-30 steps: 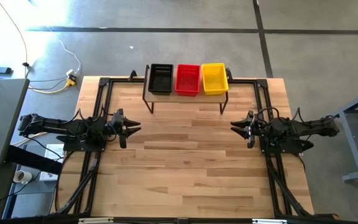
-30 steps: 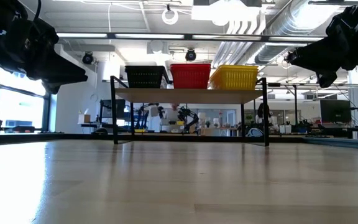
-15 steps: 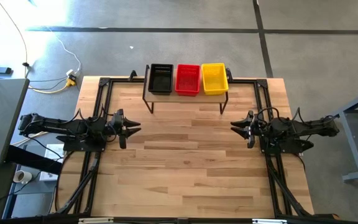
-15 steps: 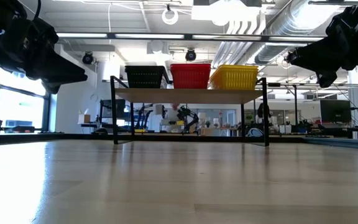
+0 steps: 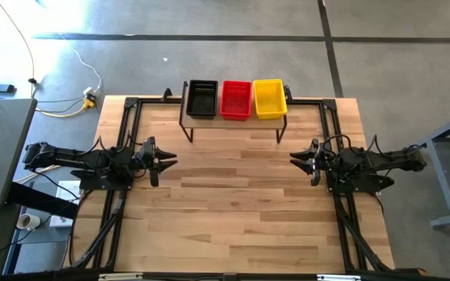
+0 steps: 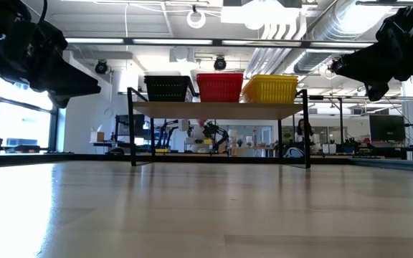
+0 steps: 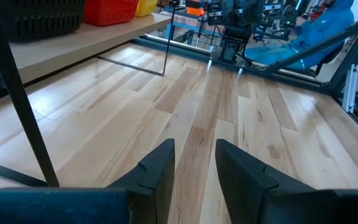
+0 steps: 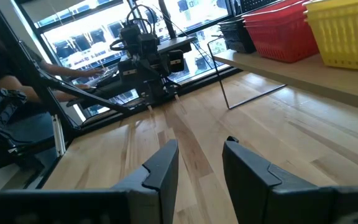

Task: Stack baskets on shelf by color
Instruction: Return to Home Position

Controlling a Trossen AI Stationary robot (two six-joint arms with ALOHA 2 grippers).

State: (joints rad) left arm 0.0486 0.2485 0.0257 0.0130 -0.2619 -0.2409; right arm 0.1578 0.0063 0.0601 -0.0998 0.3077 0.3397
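On the shelf (image 5: 234, 123) at the table's far edge stand three basket stacks side by side: black (image 5: 202, 98) on the left, red (image 5: 236, 99) in the middle, yellow (image 5: 269, 97) on the right. They rest by their bottoms on the shelf's wooden top (image 6: 217, 109). My left gripper (image 5: 170, 160) waits at the table's left side, open, with nothing between its fingers (image 7: 194, 162). My right gripper (image 5: 296, 158) waits at the right side, open and empty too (image 8: 201, 158). Both stand well apart from the shelf.
The wooden tabletop (image 5: 233, 211) lies bare between the two arms and toward the near edge. Black frame rails (image 5: 123, 125) run along the table's left and right sides. The shelf's thin black legs (image 5: 186, 133) stand on the far part.
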